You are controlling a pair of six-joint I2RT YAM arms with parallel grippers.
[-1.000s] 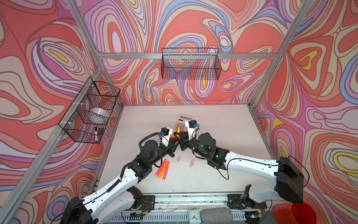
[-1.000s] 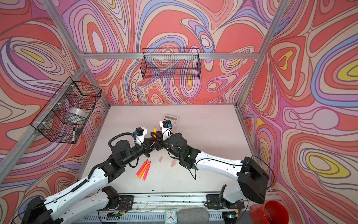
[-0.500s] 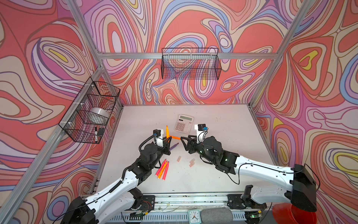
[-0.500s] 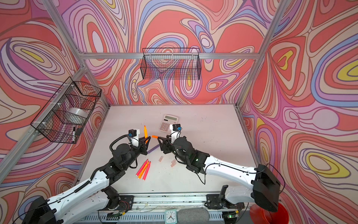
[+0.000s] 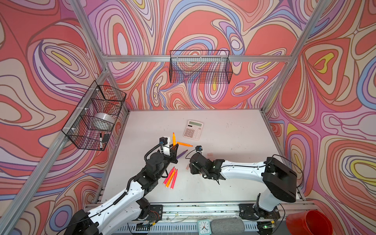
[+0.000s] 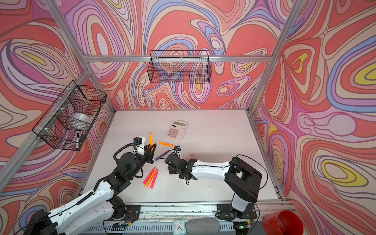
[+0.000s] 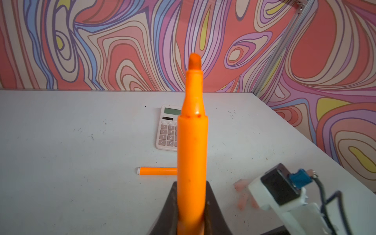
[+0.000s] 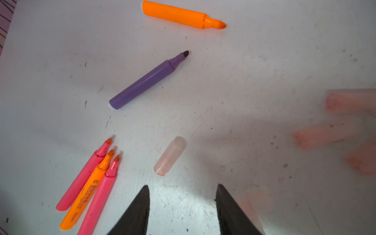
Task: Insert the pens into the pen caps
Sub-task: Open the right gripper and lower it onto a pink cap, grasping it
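My left gripper (image 7: pixel 191 184) is shut on the lower end of an orange pen (image 7: pixel 192 132). The pen stands upright with its bare tip up, seen in both top views (image 5: pixel 173 138) (image 6: pixel 150 138). My right gripper (image 8: pixel 183 187) hangs open and empty over the table. Just ahead of its jaws lies a pale pen cap (image 8: pixel 169 155), untouched. More pen caps (image 8: pixel 323 134) lie blurred off to one side. On the table lie an orange pen (image 5: pixel 184 144), a purple pen (image 5: pixel 181 154) and a bundle of two pink pens with one orange pen (image 5: pixel 171 178).
A calculator (image 5: pixel 192 129) lies behind the pens. Wire baskets hang on the left wall (image 5: pixel 95 116) and the back wall (image 5: pixel 200 67); the left one holds a tape roll and a black-capped marker. A clock (image 5: pixel 203 226) and a red cup (image 5: pixel 309 222) sit beyond the front rail.
The two grippers, close together a second ago, have parted. My right gripper has opened, drawn back and turned down to the table. My left gripper has kept the orange pen and moved left.
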